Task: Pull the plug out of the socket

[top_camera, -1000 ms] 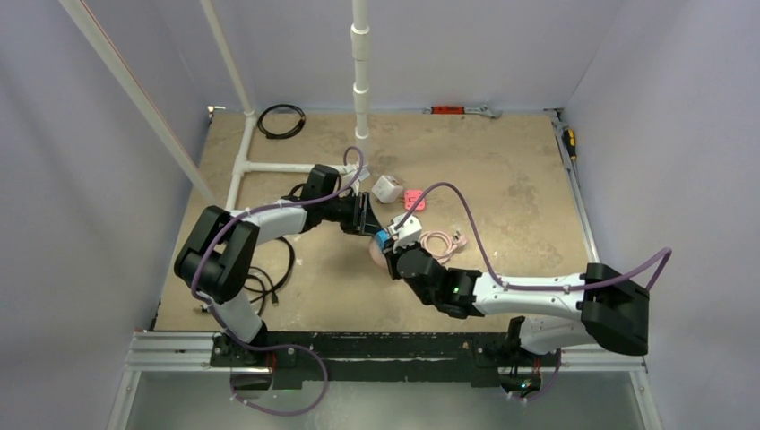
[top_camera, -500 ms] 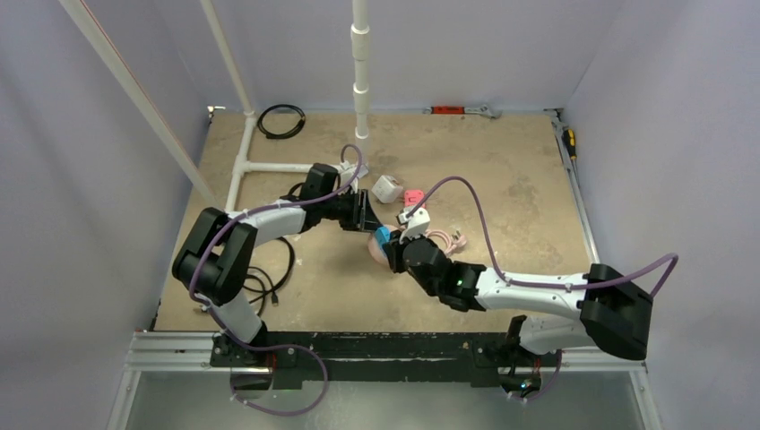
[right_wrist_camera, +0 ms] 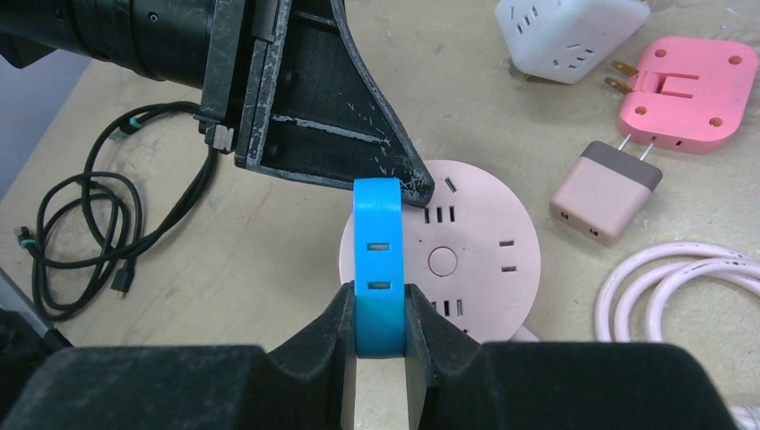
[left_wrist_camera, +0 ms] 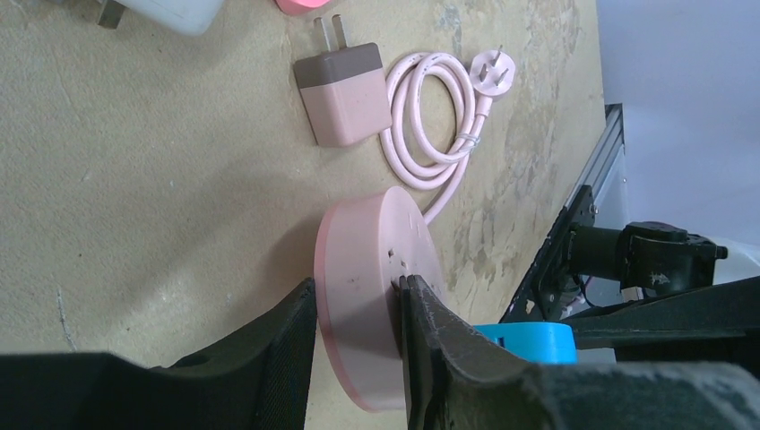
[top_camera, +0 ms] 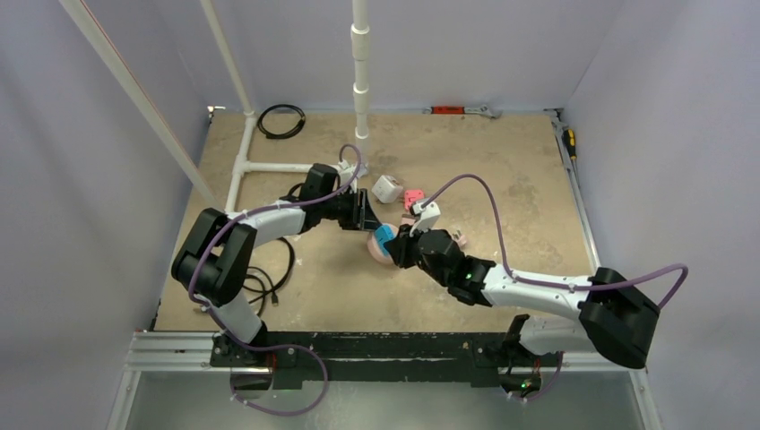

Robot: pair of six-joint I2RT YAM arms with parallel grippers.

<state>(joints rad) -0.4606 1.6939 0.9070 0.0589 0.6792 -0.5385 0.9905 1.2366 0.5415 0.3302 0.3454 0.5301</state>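
Note:
The socket [right_wrist_camera: 475, 260] is a flat round pale-pink disc held tilted above the table, also seen in the top view [top_camera: 372, 250]. My left gripper [left_wrist_camera: 358, 291] is shut on the socket's rim [left_wrist_camera: 367, 296], one finger on each side. My right gripper [right_wrist_camera: 377, 309] is shut on a blue plug [right_wrist_camera: 376, 260] that stands over the socket's left part. The plug also shows in the left wrist view [left_wrist_camera: 529, 331], to the side of the socket's face. Its prongs are hidden. The socket's coiled pink cord [left_wrist_camera: 430, 121] lies beside it.
A small square pink plug [right_wrist_camera: 605, 190], a pink flat adapter [right_wrist_camera: 686, 94] and a white cube socket [right_wrist_camera: 569, 27] lie just beyond the disc. A black cable [right_wrist_camera: 90, 224] lies to the left. White pipes [top_camera: 360, 63] stand at the back.
My right arm has swung so its wrist sits further right and further away. The blue plug stays in its grip and has shifted slightly. My left gripper has stayed clamped on the socket.

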